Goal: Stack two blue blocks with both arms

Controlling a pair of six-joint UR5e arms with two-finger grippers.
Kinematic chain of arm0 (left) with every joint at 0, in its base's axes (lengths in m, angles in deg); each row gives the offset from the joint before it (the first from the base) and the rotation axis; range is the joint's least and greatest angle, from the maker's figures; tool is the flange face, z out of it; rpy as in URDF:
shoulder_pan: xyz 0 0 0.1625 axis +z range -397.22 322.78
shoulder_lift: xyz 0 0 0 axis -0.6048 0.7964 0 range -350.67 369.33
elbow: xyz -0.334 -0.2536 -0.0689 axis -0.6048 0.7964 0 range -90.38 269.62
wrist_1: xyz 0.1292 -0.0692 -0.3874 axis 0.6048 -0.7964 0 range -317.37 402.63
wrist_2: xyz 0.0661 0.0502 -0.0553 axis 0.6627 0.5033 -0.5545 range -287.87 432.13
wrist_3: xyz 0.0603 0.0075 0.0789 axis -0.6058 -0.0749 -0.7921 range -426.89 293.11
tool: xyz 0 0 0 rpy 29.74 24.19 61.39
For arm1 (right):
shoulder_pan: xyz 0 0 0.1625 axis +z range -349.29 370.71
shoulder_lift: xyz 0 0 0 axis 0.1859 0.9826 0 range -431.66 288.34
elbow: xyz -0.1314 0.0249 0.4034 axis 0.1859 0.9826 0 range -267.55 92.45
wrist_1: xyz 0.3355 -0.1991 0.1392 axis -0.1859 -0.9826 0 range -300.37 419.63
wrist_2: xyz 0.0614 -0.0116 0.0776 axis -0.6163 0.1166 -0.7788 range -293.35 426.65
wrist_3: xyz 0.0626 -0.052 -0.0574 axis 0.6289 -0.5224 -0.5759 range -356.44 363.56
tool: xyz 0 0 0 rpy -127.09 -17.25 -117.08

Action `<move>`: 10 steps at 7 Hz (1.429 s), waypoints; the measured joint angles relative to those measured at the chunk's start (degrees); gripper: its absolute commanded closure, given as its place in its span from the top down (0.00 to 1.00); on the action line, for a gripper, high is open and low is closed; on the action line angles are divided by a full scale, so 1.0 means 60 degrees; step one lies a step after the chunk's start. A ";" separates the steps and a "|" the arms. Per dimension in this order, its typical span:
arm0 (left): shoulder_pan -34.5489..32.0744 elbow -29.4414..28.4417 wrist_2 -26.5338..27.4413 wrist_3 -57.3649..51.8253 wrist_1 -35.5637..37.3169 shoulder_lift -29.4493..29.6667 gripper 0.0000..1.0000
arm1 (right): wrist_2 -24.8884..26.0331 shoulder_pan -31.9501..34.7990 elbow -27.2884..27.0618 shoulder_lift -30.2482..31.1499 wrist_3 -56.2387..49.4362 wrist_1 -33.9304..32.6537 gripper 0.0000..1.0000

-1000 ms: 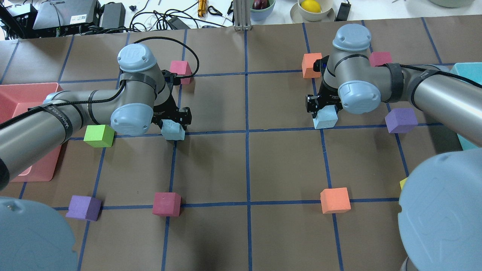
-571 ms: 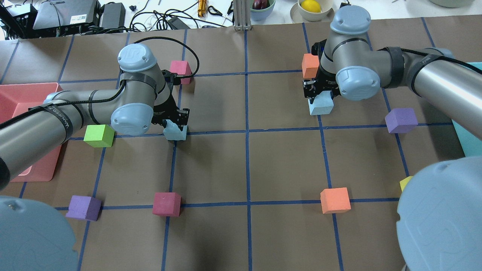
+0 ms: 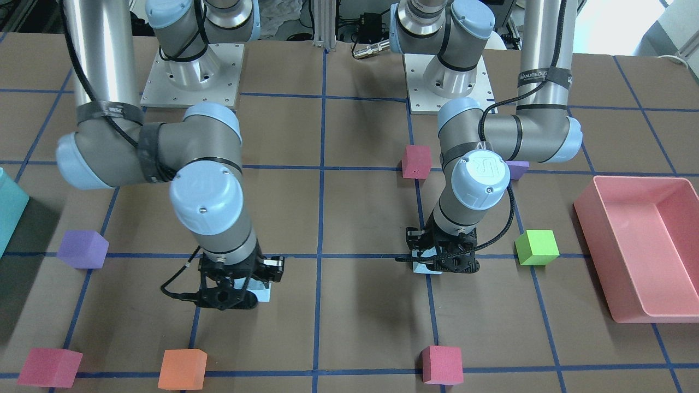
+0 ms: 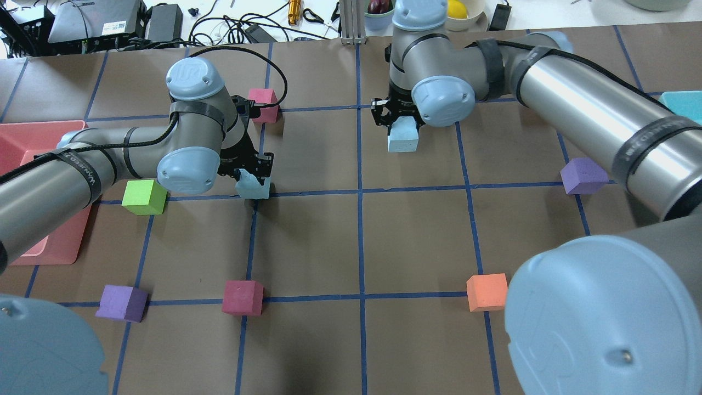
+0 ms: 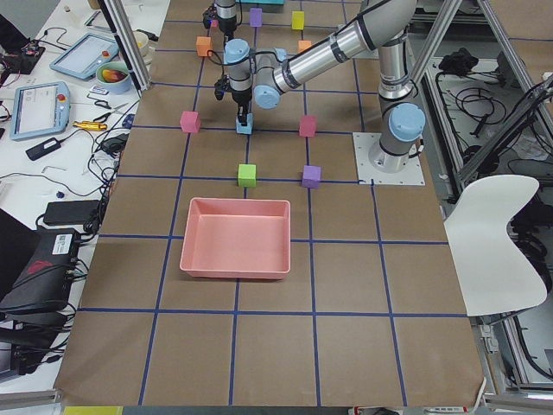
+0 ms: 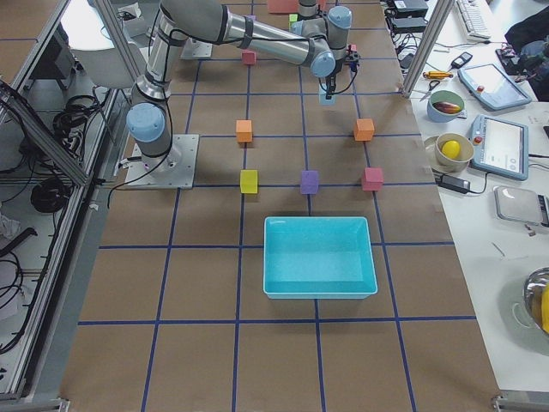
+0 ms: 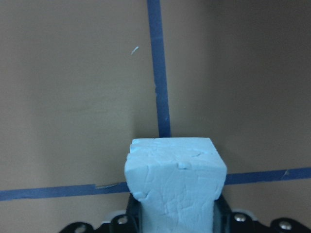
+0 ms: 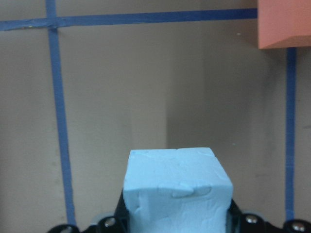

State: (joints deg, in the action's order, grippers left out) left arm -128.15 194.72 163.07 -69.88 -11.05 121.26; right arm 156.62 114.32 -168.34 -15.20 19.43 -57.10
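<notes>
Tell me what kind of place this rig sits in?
Probably a robotics lab: a table gridded with blue tape, a teach pendant on the side bench, and loose cables.

Two blue blocks [image 4: 253, 187], three crimson cubes [image 3: 416, 161], two orange cubes [image 3: 183, 368], two purple cubes [image 4: 584, 175], one lime-green cube [image 4: 143, 196], seemingly one yellow cube [image 6: 249, 180], small and far off. One pink bin [image 5: 233, 238], one teal bin [image 6: 319, 253]. Two arms [image 4: 55, 181].

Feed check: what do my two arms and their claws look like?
Both the left arm and right arm are silver-grey tubes with rounded light-blue joint caps, one embossed UR. A black cable runs along each, held by black straps with white lettering. The left claw and right claw are black.
</notes>
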 measured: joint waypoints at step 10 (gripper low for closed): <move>-0.0098 -0.1876 0.0118 0.0140 -0.1476 0.0103 0.00 | -0.0216 0.0580 0.0725 -0.0521 0.0533 0.0373 1.00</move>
State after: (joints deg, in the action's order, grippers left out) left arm -128.74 183.47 163.78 -69.03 -19.91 121.88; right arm 155.32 117.80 -163.99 -18.32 22.64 -54.85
